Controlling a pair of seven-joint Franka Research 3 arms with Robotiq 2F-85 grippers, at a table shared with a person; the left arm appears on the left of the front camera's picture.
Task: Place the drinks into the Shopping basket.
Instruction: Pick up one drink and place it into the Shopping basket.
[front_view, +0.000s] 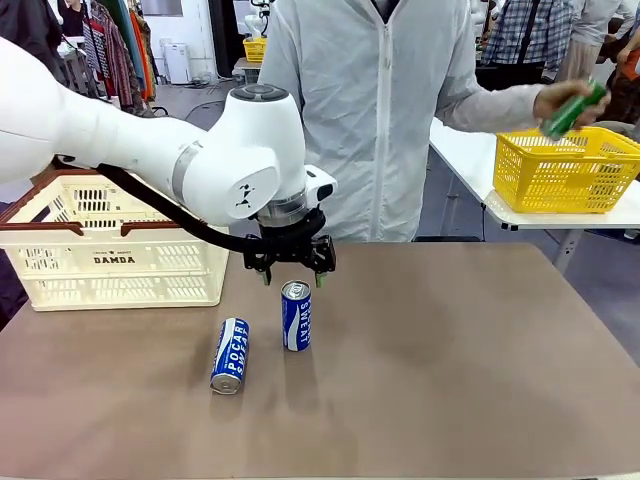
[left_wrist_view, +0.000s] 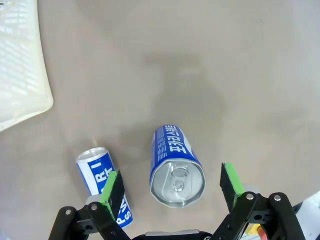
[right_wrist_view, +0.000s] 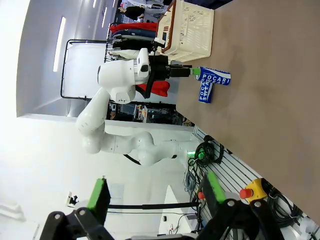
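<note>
Front view, left gripper: jaws apart, empty, just above upright blue can.
Second blue can: lying on table, near the upright one.
Shopping basket: table's left end, apart from both cans.
Right gripper: jaws apart, empty.
Person's hand: holds green can above yellow basket.

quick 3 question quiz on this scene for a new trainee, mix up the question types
1. True or false: the left gripper is shut on the upright blue can.
2. The other blue can is: A) standing upright, B) lying on its side, C) stacked on the first one.
3. What colour is the third can, the one in the person's hand?

Key:
1. False. Its fingers stand open above the can.
2. B
3. Green
</note>
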